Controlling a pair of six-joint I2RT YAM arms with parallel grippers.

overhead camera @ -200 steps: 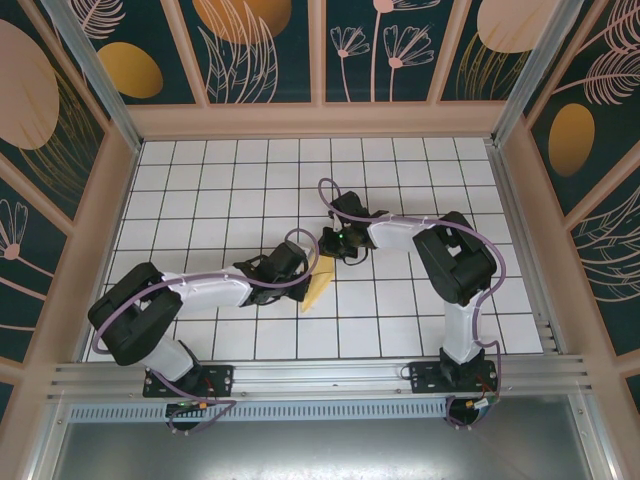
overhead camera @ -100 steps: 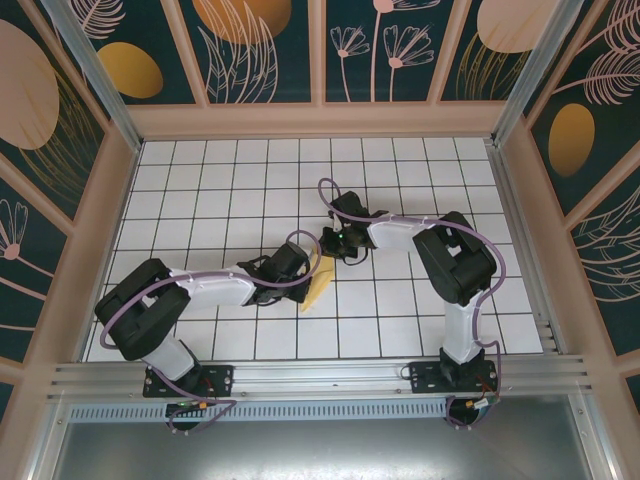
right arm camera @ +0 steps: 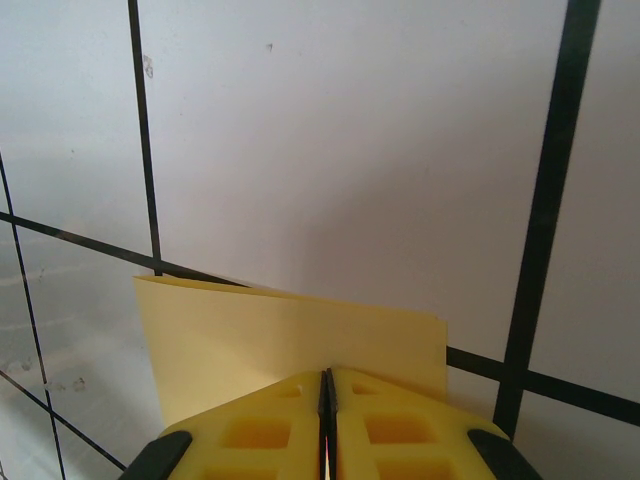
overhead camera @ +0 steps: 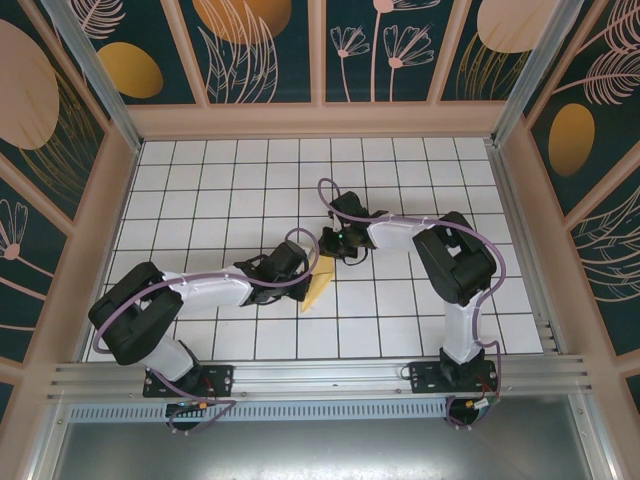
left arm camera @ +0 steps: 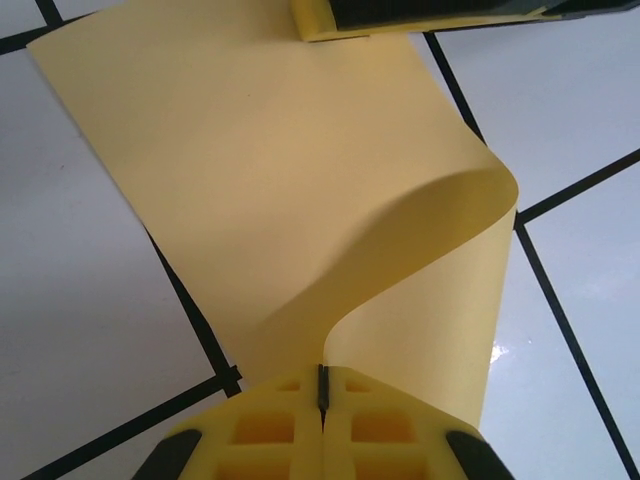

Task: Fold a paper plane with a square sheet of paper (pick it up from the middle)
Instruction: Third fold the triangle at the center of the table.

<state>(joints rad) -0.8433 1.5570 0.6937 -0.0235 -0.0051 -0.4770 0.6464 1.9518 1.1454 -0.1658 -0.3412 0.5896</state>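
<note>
- Sheet of paper [overhead camera: 319, 287], seen from the top camera: a narrow yellow-orange strip sits near the middle of the white gridded table [overhead camera: 200, 180], somewhat nearer than centre. It runs from far to near with a slight lean to the left. The left gripper [overhead camera: 311, 271] meets it from the left side. The right gripper [overhead camera: 332, 258] meets its far end, coming in from the right. From this height I cannot tell how the jaws stand.
- Left wrist camera: the sheet of paper [left arm camera: 250, 170] spreads away from the camera over the tiles [left arm camera: 90, 320]. Its right side lifts off the surface and curls over in a smooth hump. The left gripper [left arm camera: 323, 388] has its two yellow fingers pressed together with no gap, and the near edge of the paper is pinched between them. At the far edge of the paper sits the tip of the right gripper [left arm camera: 420, 14], touching the sheet.
- Right wrist camera: the right gripper [right arm camera: 327, 388] has its yellow fingers closed to a thin dark line, clamped on the paper [right arm camera: 290, 335]. A short, slightly tilted band of paper sticks out beyond the fingertips. Beyond it lies the white table [right arm camera: 350, 150] with black grid lines.
</note>
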